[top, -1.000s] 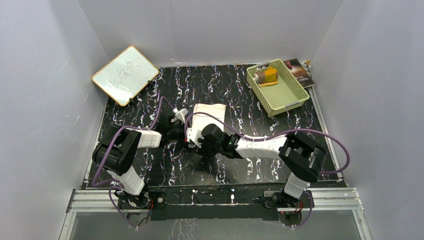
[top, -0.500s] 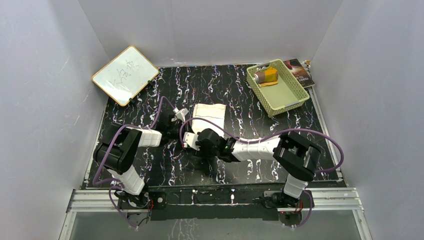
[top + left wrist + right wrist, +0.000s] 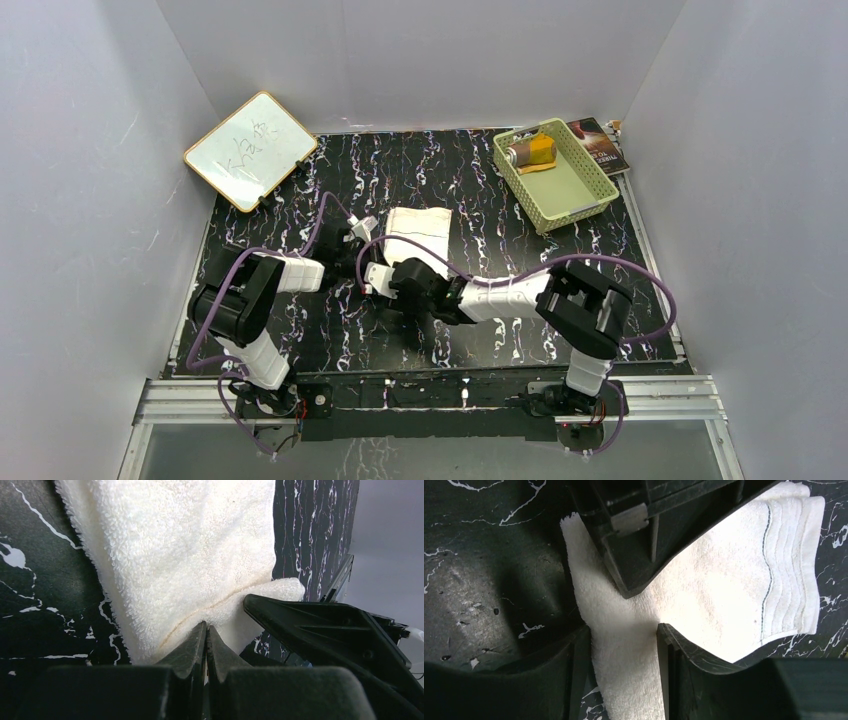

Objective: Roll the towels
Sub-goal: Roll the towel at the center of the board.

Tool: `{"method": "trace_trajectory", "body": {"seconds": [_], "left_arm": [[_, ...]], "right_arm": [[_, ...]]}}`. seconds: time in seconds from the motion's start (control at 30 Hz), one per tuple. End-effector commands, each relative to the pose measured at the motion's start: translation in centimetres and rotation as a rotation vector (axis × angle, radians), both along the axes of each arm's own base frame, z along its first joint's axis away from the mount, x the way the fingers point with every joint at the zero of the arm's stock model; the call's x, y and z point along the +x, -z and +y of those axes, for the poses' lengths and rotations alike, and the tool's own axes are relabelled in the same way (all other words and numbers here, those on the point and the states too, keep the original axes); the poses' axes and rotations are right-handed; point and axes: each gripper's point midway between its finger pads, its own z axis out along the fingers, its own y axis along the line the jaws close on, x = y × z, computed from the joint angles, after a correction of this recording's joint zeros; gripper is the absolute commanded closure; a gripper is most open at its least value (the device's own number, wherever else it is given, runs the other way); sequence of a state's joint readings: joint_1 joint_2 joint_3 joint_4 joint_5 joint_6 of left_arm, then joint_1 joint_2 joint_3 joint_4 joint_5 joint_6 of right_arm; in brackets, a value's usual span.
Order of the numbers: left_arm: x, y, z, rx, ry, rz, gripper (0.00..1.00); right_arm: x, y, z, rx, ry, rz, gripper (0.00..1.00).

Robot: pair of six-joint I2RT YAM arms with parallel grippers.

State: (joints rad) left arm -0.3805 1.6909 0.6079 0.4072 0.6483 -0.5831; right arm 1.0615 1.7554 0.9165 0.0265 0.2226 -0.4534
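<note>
The cream-white towel (image 3: 418,222) lies flat in the middle of the black marbled table. My left gripper (image 3: 356,243) is at its near left corner. In the left wrist view the gripper (image 3: 206,626) is shut, pinching the towel (image 3: 185,545) at its edge. My right gripper (image 3: 380,277) sits just beside it. In the right wrist view it (image 3: 623,630) is open, its fingers straddling a strip of the towel (image 3: 724,580). The orange-yellow and brown towel (image 3: 530,152) lies rolled in the green basket (image 3: 590,195).
A small whiteboard (image 3: 250,150) leans at the back left. A dark booklet (image 3: 600,145) lies behind the basket. White walls enclose the table on three sides. The left gripper's black finger (image 3: 644,540) reaches across the right wrist view, close above the right fingers.
My right gripper has moved a little, onto the towel's near left corner beside the left gripper. The left gripper has stayed where it was, shut on the towel.
</note>
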Motion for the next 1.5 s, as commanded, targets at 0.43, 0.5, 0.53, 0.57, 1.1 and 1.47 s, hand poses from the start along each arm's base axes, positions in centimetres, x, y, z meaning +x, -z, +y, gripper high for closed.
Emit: {"method": "trace_trajectory", "body": {"seconds": [0.43,0.5,0.53,0.57,1.1,1.47], "left_arm": [[-0.5,1.1,1.5,0.076,-0.025,0.077,1.00],[0.8,-0.4,1.7,0.054,-0.060,0.055,1.00],[1.4,-1.3,1.9,0.045,-0.083,0.044,0.97],[2.1,-2.2,2.3,0.040,-0.109,0.028,0.94],[2.9,-11.4,5.6,0.029,-0.164,-0.183,0.82],[1.7,-11.5,4.9,-0.013,-0.100,-0.172,0.84]], "right_arm": [[-1.4,2.2,-0.3,-0.053,0.032,0.117,0.91],[-2.6,1.7,0.3,-0.010,0.009,0.182,0.93],[-3.2,1.4,0.6,0.015,-0.007,0.216,0.93],[-3.8,0.8,1.0,0.043,-0.022,0.249,0.93],[-5.6,-6.4,2.6,0.433,-0.077,0.860,0.92],[-2.7,-4.6,3.8,0.466,-0.057,1.245,1.00]]}}
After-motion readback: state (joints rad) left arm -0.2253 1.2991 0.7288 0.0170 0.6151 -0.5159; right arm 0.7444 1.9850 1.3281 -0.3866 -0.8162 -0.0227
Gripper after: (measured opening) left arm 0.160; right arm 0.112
